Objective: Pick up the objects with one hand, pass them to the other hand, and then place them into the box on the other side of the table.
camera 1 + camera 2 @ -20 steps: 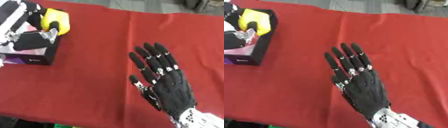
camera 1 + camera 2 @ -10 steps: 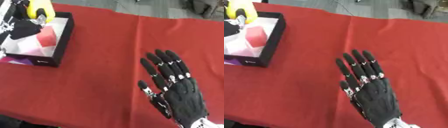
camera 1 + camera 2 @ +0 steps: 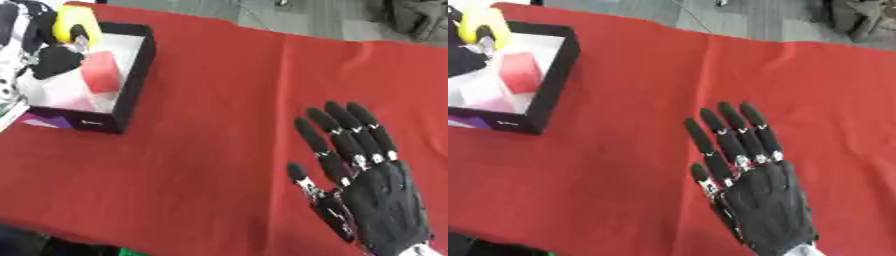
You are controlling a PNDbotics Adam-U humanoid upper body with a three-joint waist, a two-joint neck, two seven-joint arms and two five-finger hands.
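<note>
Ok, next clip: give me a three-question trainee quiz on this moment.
1. True or false: the right hand hovers open over the red cloth, holding nothing.
2. Which colour is the object held by the left hand over the box? A) blue B) yellow C) green
3. Fill in: a ___ block lies inside the box.

Key: 1 true; 2 B; 3 pink.

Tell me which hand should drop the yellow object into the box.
Left. The left hand already holds the yellow object over the black box, above the red block. The right hand hovers open and empty over the red cloth, far from the box.
</note>
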